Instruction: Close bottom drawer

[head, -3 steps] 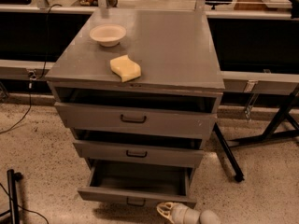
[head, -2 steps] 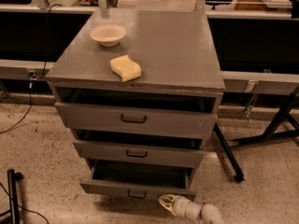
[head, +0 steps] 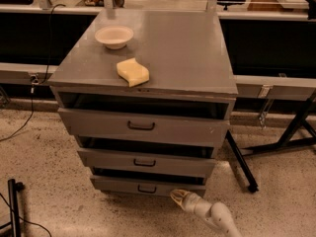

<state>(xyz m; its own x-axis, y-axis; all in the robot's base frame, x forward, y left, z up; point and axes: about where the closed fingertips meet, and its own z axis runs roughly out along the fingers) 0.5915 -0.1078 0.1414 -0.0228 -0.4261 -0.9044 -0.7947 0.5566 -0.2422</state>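
Observation:
The bottom drawer [head: 123, 184] is the lowest, narrowest grey front of the cabinet, with a small dark bar handle [head: 146, 188] at its centre. It stands out only a little, with a thin dark gap above it. My gripper [head: 176, 196], pale cream on a white arm, is low at the drawer's right front, its tip touching or just off the front panel to the right of the handle.
The middle drawer [head: 144, 161] and top drawer [head: 140, 126] stand slightly open above. A cream bowl [head: 114, 36] and a yellow sponge [head: 132, 72] lie on the cabinet top [head: 187, 48]. Black stand legs [head: 242, 164] are at right, a black post [head: 13, 206] at lower left.
The bottom drawer has slid in from well open to nearly shut. My gripper has moved forward with it, toward the cabinet.

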